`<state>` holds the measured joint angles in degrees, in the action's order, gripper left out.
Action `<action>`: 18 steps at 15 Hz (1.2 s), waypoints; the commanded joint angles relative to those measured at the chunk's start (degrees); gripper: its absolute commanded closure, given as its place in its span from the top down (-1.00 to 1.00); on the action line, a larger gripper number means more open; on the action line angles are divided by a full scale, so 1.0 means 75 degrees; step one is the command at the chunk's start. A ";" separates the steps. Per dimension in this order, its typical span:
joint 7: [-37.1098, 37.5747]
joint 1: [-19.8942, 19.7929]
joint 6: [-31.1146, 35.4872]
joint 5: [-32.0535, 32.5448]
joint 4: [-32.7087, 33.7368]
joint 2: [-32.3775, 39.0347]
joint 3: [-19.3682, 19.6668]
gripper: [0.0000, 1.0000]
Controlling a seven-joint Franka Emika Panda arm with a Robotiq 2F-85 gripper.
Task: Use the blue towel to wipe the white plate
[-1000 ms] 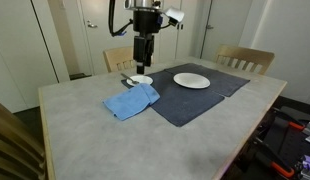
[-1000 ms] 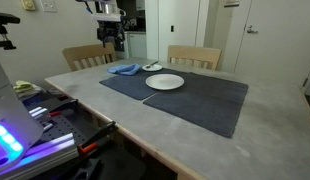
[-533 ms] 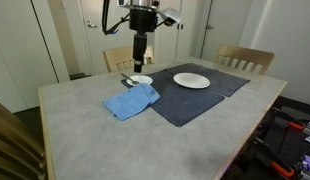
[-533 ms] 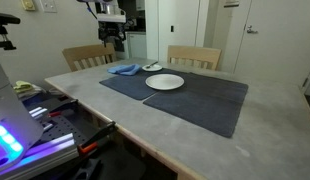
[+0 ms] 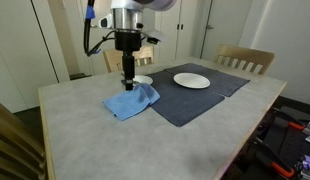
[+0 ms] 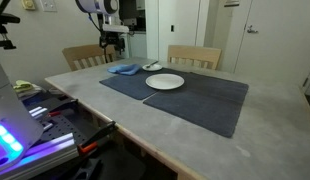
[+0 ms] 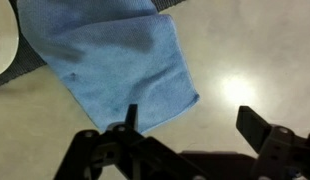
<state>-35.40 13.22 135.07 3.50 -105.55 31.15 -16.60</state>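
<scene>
The blue towel (image 5: 131, 100) lies crumpled on the table, partly on the edge of a dark mat; it also shows in an exterior view (image 6: 123, 69) and fills the upper left of the wrist view (image 7: 115, 65). The white plate (image 5: 191, 80) sits on the dark mat, also seen in an exterior view (image 6: 164, 82). My gripper (image 5: 128, 82) hangs just above the towel's far edge, jaws open and empty (image 7: 190, 120). In the wrist view the jaws straddle bare table beside the towel's corner.
A small white dish (image 5: 142, 79) with a utensil sits just behind the towel. Dark placemats (image 5: 195, 95) cover the table's far half. Wooden chairs (image 5: 245, 58) stand at the far side. A chair back (image 5: 10, 140) stands near the front edge.
My gripper has moved toward the near side and descended, from above the small dish to just over the towel.
</scene>
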 commanded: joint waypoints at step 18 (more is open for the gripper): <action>0.0849 0.0384 0.1427 0.1358 0.0547 0.1410 0.0337 1.00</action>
<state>-32.20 14.30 142.01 10.49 -101.45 40.98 -15.93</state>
